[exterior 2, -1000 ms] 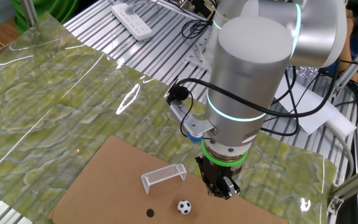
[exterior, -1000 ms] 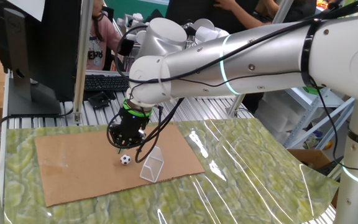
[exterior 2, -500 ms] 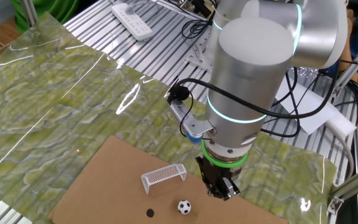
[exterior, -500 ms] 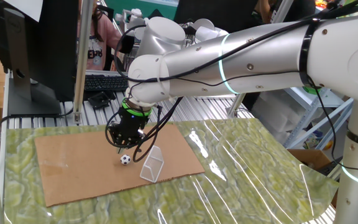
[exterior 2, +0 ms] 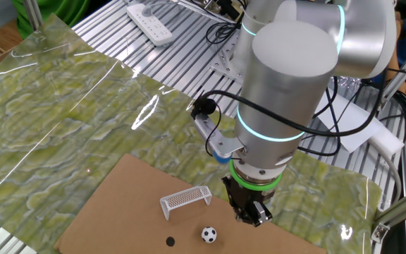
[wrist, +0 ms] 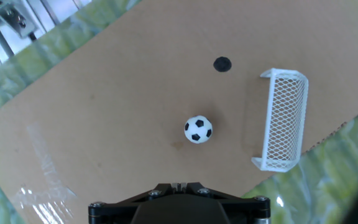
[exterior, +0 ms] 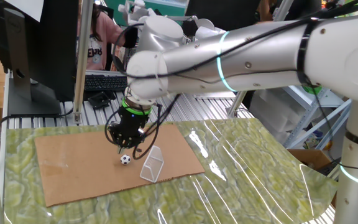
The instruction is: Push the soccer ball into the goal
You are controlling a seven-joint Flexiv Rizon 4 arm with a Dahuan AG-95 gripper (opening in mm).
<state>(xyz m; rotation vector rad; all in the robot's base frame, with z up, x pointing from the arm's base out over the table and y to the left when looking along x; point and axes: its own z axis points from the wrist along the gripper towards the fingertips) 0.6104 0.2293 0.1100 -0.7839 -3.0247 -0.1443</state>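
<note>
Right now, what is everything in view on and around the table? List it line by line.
soccer ball: one, white with black patches, on the cardboard, apart from the goal
goal: one, white frame with whitish netting, near the cardboard's edge
dark spot: one, black, flat on the cardboard
cardboard sheet: one, brown, on the green mat
green mat: one, under clear film, covering the table
keyboard: one, black, behind the table
power strip: one, white, on the slatted surface
gripper: one, black, above the cardboard beside the ball, not touching it
</note>
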